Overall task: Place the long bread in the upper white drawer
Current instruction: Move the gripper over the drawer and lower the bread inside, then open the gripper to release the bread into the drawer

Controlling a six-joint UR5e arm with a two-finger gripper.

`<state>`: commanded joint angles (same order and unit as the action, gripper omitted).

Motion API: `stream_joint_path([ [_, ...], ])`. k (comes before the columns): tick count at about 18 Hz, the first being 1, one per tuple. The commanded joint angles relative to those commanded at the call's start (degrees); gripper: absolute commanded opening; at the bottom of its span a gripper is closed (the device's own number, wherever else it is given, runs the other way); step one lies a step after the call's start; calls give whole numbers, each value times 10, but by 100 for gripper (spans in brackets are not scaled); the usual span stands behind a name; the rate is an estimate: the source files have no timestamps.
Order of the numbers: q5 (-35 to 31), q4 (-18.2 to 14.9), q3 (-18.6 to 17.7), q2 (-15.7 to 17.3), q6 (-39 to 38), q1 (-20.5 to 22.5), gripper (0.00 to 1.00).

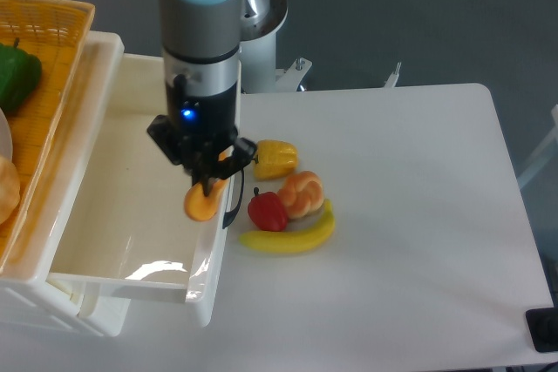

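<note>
My gripper (207, 182) is shut on the long bread (205, 203), an orange-tan stick held nearly end-on to the camera, so mostly its rounded lower end shows. It hangs above the right wall of the upper white drawer (113, 254), which is pulled open with its dark handle (234, 193) facing the table. The drawer's inside looks bare.
On the table right of the drawer lie a yellow pepper (274, 158), a red pepper (267, 211), a round braided bun (301, 193) and a banana (292, 237). An orange wicker basket (48, 84) with a green pepper (16, 74) stands at the left.
</note>
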<state>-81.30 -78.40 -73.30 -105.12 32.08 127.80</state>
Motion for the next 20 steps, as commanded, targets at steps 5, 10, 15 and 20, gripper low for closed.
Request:
stream_joint_path([
  [5,-17,33,-13,3,23,-3,100],
  [10,-12,27,-17,10,23,-14,100],
  [15,-11,27,-17,10,18,-12,100],
  [20,-14,28,-27,19,20,53,100],
])
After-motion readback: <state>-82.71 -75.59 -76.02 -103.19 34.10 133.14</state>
